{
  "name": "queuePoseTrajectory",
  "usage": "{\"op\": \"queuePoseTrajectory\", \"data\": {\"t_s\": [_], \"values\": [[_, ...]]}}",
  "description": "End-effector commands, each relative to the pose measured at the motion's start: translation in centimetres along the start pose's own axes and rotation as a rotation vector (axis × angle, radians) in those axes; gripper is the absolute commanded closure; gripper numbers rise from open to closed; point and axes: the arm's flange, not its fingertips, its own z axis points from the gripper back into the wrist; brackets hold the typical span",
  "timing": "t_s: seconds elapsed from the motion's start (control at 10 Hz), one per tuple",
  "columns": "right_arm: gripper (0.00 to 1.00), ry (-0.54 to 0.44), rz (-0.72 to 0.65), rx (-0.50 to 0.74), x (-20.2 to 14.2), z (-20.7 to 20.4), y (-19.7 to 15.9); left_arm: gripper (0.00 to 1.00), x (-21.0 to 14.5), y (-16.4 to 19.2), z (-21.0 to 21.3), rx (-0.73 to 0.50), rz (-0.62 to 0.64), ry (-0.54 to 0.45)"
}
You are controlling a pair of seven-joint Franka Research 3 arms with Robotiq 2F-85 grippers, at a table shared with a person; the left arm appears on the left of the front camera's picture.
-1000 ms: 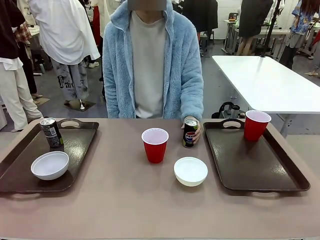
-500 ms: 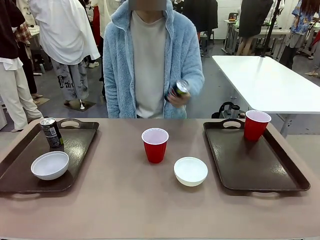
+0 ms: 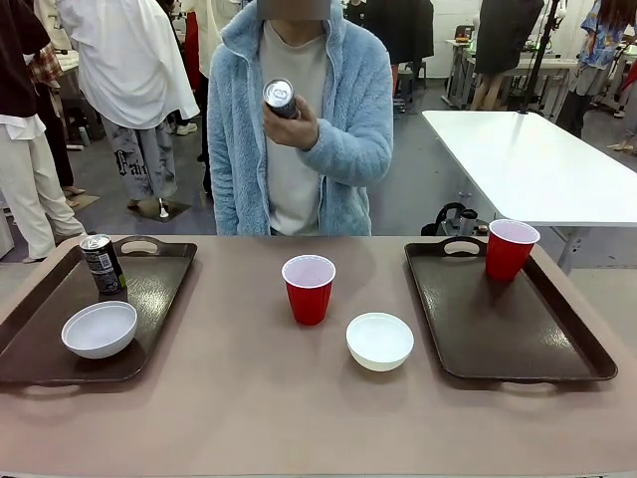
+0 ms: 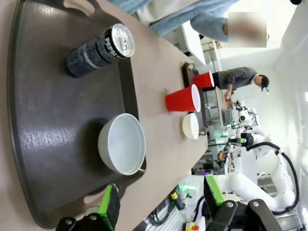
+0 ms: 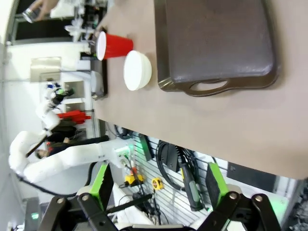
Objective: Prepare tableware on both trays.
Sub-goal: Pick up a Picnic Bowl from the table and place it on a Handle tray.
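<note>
The person's hand (image 3: 302,127) has lifted the can (image 3: 280,98) off the counter (image 3: 249,418) to chest height; the right tray (image 3: 498,329) holds only 1 cup (image 3: 511,249). Left gripper (image 4: 161,202) and right gripper (image 5: 159,183) both hang open, empty.

This was a robotics lab in an open workshop hall. The brown tabletop (image 3: 249,398) stood on a bare grey floor (image 3: 428,189), with a white worktable (image 3: 528,159) behind it and people (image 3: 129,60) standing about. A slatted bench top strewn with cables and tools sat beside a white robot arm (image 5: 62,161).
</note>
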Motion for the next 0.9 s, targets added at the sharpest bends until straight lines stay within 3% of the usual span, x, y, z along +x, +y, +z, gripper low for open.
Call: {"op": "queuePoseTrajectory", "data": {"t_s": [0.0, 0.4, 0.7, 0.8], "values": [[0.0, 0.051, -0.051, -0.114, 3.4, -3.8, 5.2, 0.07, -0.1, 0.1, 0.3, -0.015, -0.015, 0.0], [0.0, 0.069, -0.002, -0.367, 6.1, -11.9, 19.6, 0.07, -0.1, 0.1, 0.3, -0.015, -0.015, 0.0], [0.0, 0.058, 0.063, -0.566, 5.2, -19.0, 24.7, 0.07, -0.1, 0.1, 0.3, -0.015, -0.015, 0.0], [0.0, 0.103, 0.081, -0.549, 5.0, -20.2, 25.1, 0.07, -0.1, 0.1, 0.3, -0.015, -0.015, 0.0]]}}
